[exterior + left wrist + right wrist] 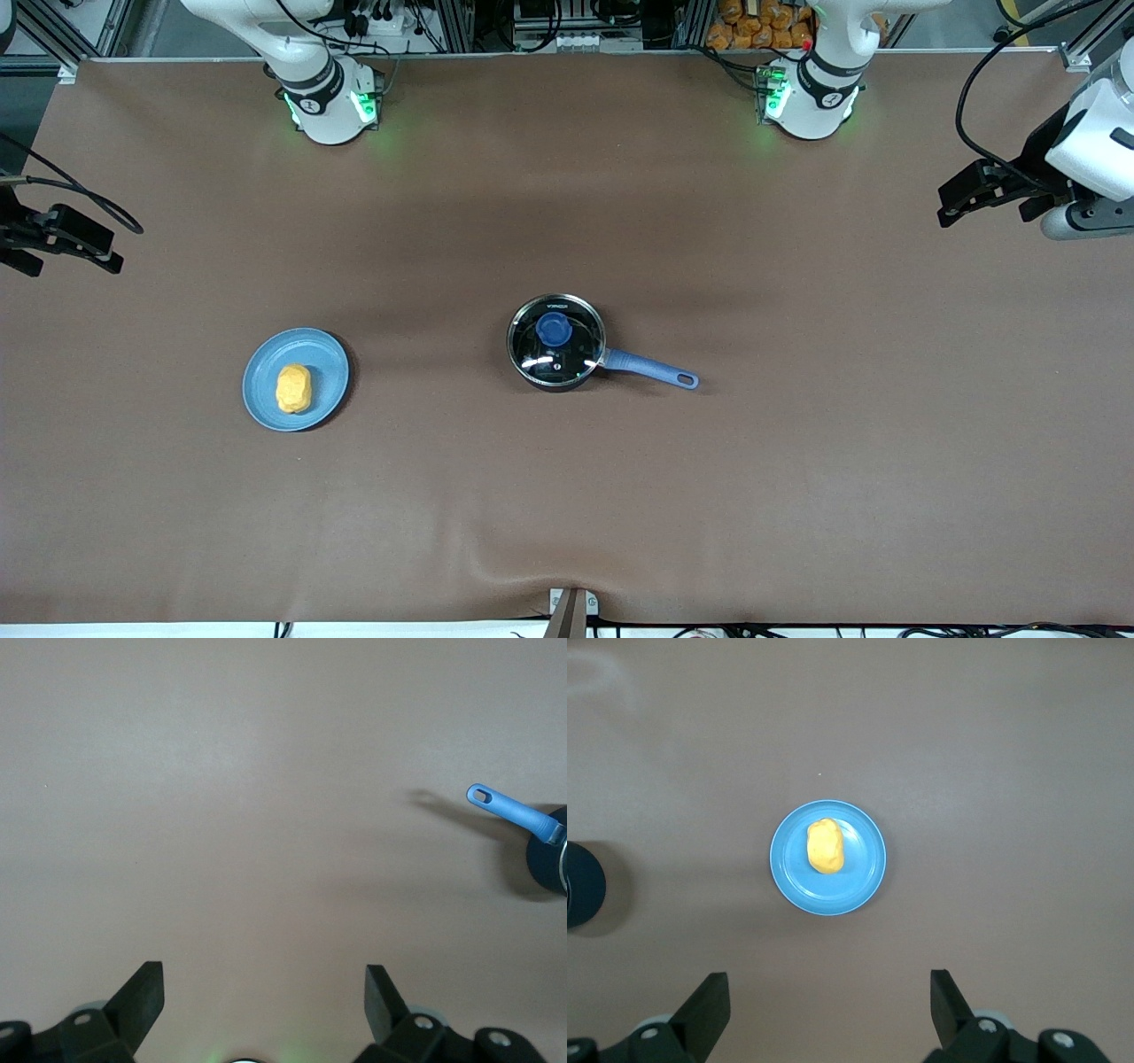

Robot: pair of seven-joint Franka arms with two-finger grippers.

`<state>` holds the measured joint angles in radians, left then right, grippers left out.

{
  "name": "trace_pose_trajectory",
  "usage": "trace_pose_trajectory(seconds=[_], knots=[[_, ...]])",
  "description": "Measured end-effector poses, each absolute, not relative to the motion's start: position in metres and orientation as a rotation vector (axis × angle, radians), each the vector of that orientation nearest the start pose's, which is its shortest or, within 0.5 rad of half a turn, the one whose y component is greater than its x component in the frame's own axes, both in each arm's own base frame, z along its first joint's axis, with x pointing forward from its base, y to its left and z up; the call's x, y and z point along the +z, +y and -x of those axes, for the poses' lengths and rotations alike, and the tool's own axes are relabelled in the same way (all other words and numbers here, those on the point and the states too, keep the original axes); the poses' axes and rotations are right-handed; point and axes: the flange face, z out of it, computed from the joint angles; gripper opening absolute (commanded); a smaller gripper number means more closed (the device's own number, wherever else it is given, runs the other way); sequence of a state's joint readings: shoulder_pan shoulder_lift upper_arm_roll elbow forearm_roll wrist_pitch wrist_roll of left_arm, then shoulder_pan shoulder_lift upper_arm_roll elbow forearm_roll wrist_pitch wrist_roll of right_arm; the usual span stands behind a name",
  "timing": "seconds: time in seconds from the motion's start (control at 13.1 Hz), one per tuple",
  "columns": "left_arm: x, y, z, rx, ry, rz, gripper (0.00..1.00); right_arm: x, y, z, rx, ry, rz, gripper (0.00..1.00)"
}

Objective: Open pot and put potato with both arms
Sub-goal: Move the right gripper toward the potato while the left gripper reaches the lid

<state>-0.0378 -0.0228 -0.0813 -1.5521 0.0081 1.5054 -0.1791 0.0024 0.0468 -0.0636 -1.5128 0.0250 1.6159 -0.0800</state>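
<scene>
The black pot (555, 341) stands mid-table with its glass lid (576, 347) on, blue knob (554, 329) up, and its blue handle (651, 369) pointing toward the left arm's end. The yellow potato (293, 388) lies on a blue plate (323, 368) toward the right arm's end. My left gripper (988, 211) hangs open over bare table at its own end, well away from the pot. My right gripper (69, 255) hangs open over the table at the other end. In the left wrist view, the left gripper (264, 992) is empty, with the pot's handle (509, 811) at the edge. In the right wrist view, the right gripper (830, 997) is empty, the potato (825, 846) lies on the plate (864, 873), and the pot (583, 884) shows at the edge.
A brown cloth (567, 496) covers the whole table. The two arm bases (332, 102) (811, 97) stand along the edge farthest from the front camera. A small bracket (571, 611) sits at the nearest edge.
</scene>
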Motion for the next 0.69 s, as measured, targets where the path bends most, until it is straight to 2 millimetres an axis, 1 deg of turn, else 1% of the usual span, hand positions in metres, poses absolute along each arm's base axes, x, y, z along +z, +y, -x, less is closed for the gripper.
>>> trace_pose_trajectory(seconds=[0.46, 0.61, 0.69], knots=[[0.642, -0.064, -0.538, 0.027, -0.094, 3.128, 1.0, 0.63, -0.032, -0.573, -0.091, -0.029, 3.122, 1.0], [0.644, -0.07, -0.543, 0.015, -0.077, 3.131, 1.0, 0.629, -0.032, -0.573, -0.09, -0.029, 3.122, 1.0], [0.64, -0.078, -0.547, 0.025, -0.056, 3.132, 1.0, 0.629, -0.031, -0.573, -0.089, -0.029, 3.122, 1.0]])
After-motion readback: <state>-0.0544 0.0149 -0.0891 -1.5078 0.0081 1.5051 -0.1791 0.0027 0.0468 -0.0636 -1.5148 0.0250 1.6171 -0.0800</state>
